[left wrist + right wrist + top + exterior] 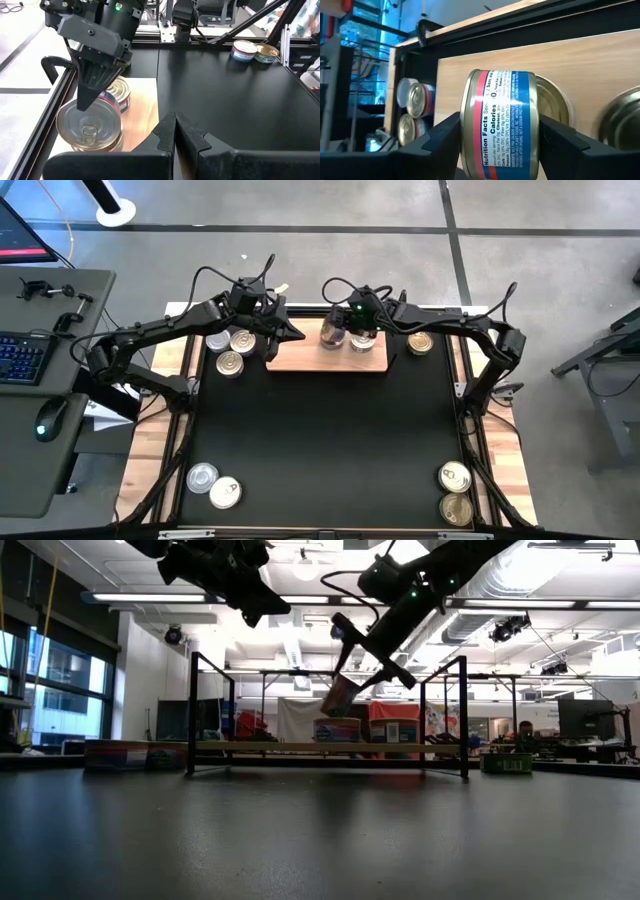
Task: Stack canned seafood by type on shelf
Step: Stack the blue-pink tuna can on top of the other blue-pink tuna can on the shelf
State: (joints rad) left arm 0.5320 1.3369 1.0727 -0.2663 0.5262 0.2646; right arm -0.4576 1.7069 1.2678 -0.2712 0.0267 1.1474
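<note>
While between right hand [497,145] fingers, tin [497,122]: gold rims, red-blue label.

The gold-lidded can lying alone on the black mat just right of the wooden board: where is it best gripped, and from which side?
Grip the gold-lidded can across its round side wall, coming straight down from above. It lies flat, lid up, and is short, so only the wall offers opposite faces. Avoid the wooden board side.
</note>
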